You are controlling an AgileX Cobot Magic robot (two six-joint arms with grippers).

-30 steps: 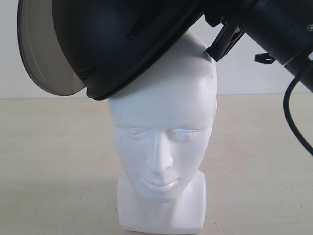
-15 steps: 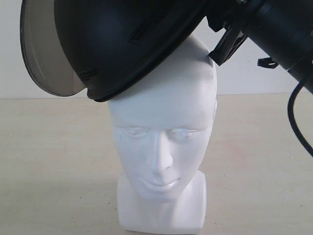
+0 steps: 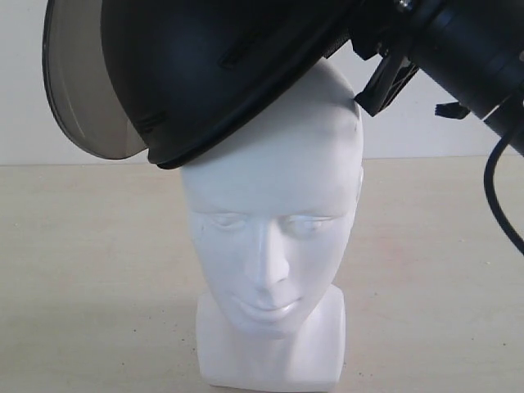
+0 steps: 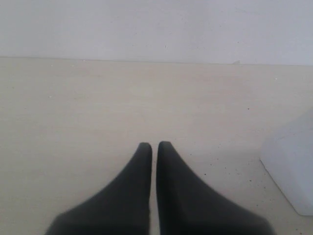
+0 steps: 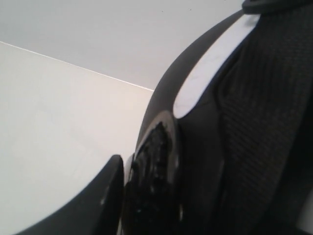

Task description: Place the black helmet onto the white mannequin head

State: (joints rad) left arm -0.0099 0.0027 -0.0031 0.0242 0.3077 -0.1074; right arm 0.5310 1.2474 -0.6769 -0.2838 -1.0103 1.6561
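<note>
My right end effector (image 3: 383, 82) is clamped on the rim of the black helmet (image 3: 221, 74), at the side away from the visor (image 3: 86, 90). In my right wrist view the rim and the padded lining fill most of the picture, so I judge the hold from one finger pressed against the rim; the other finger is hidden. My left end effector (image 4: 154, 149) is closed to a thin slit and carries nothing. It hangs off to the side, away from the neck base (image 4: 291, 166).

The helmet sits tilted over the white mannequin head (image 3: 274, 213). The visor side hangs low and seems to touch the forehead, while my gripped side is raised, leaving part of the crown bare. The head stands upright on the surface.

The step in hand is seating the shell. To do it well, I should bring my held side down and across so the opening is centred over the crown, then level the rim and lower slowly. A sideways push could tip the head, so the force should go straight down. I should let go only once the shell rests evenly all round.
</note>
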